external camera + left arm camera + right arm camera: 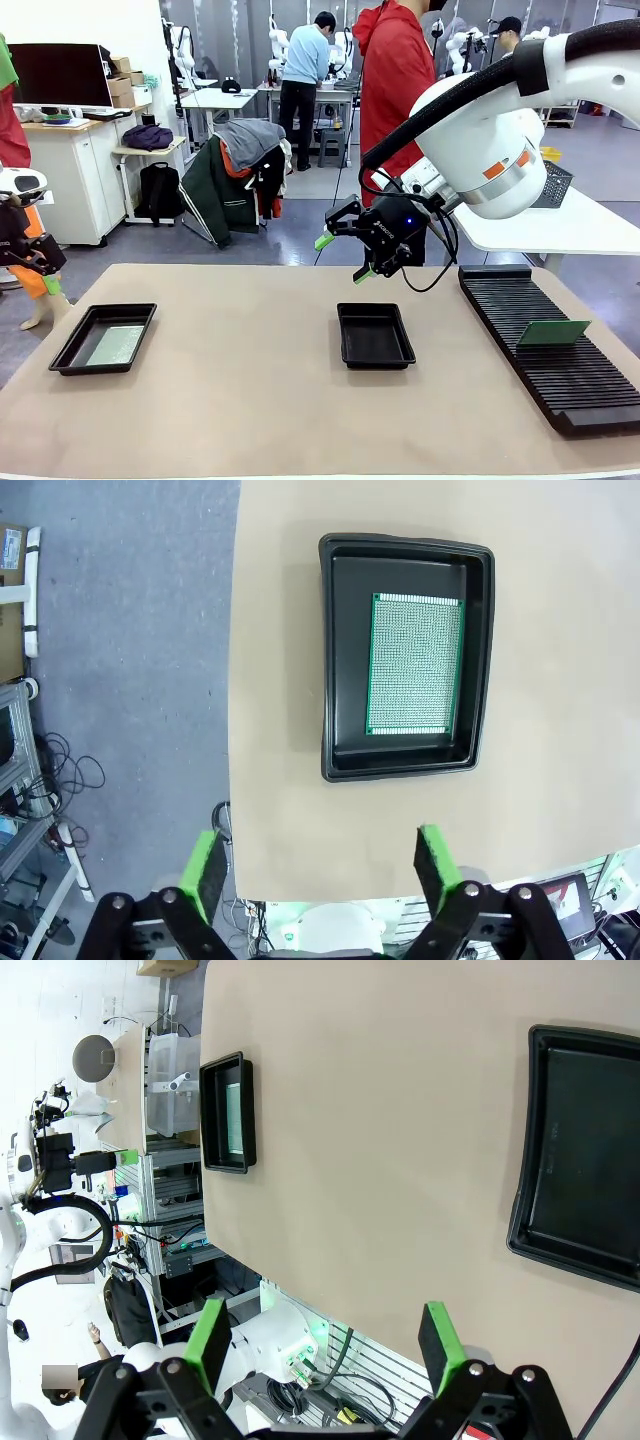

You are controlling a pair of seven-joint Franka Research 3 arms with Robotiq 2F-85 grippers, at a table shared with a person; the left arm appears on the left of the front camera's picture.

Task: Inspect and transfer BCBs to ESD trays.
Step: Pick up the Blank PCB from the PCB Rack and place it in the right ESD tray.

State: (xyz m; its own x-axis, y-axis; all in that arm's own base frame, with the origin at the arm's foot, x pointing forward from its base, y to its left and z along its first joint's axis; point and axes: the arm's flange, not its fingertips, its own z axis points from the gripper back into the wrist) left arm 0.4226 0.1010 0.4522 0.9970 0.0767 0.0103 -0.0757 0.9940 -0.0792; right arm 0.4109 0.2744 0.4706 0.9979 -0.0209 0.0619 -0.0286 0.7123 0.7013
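One BCB (pixel 115 345) lies flat in the left ESD tray (pixel 70 350). The left wrist view looks down on that BCB (pixel 415 665) inside its tray (pixel 400 768). Another BCB (pixel 553 333) stands on edge in the black slotted rack (pixel 560 390) at the right. The middle ESD tray (pixel 375 358) holds nothing; in the right wrist view this tray (pixel 520 1210) sits at the right edge. My right gripper (pixel 343 258) hangs open above and just behind it, empty (pixel 322 1345). My left gripper (pixel 48 280) is at the table's far left, open and empty (pixel 322 865).
A person in a red top (pixel 395 80) stands beyond the far edge. A white side table (pixel 560 225) with a grey mesh basket (pixel 555 185) is at the back right. The left tray (pixel 228 1112) shows small and far in the right wrist view. Bare tabletop lies between the trays.
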